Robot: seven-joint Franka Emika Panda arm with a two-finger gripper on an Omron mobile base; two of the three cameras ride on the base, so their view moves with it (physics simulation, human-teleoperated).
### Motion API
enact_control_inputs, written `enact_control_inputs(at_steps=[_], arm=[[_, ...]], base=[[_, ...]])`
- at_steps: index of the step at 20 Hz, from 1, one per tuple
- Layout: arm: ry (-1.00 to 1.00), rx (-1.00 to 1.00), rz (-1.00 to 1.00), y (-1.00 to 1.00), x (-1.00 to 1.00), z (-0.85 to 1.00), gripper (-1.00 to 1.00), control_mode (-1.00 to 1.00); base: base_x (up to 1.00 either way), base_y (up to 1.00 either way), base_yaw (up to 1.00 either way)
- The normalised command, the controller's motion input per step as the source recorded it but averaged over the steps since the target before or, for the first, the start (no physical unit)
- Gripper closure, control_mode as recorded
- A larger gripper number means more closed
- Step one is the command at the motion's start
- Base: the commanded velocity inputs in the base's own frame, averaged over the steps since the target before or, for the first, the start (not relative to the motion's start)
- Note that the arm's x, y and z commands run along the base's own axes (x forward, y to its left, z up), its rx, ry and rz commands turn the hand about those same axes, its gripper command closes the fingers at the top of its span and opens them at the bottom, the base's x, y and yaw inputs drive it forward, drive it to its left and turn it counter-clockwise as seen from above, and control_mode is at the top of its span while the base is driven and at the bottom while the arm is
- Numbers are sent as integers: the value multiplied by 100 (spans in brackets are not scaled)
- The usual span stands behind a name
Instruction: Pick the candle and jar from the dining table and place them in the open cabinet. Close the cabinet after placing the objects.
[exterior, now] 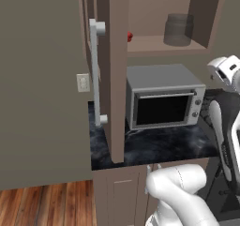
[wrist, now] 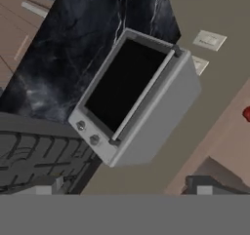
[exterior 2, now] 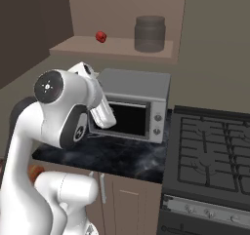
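**Candle on the cabinet shelf, claw wide and empty**

Where the left base view looks past the open cabinet door (exterior: 112,70), its long pale bar handle (exterior: 97,72) is seen edge-on, and the small red candle (exterior: 130,36) is found at the left end of the cabinet shelf (exterior: 159,44), just behind the door's edge. A grey glass container (exterior: 178,29) is set toward the shelf's right end, well apart from the candle. Below the shelf, a grey microwave (exterior: 164,96) is carried on the black marbled table (exterior: 159,147), close to its back edge.

In the right base view, the candle (exterior 2: 101,36) is seen on the shelf (exterior 2: 112,48) toward its left end, the glass container (exterior 2: 150,33) toward its right end. The microwave (exterior 2: 133,107) is placed on the table (exterior 2: 112,156) beside a black stove (exterior 2: 210,151), with the white arm (exterior 2: 63,112) raised in front of it.

In the hand view, the microwave (wrist: 132,100) is looked at by the claw (wrist: 127,187), whose two tips (wrist: 49,184) are spread wide with nothing between them. A sliver of the red candle (wrist: 247,113) is cut by the right edge.
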Motion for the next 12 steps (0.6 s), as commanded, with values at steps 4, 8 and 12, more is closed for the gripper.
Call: enact_control_inputs(at_steps=[4, 8, 12], arm=[[19, 0, 29, 15, -50, -29, -100, -100], [14, -14, 30, 31, -55, -31, -100, -100], [15, -22, 28, 46, -39, -54, -100, -100]], base=[[0, 0, 0], [0, 0, 0], [0, 0, 0]])
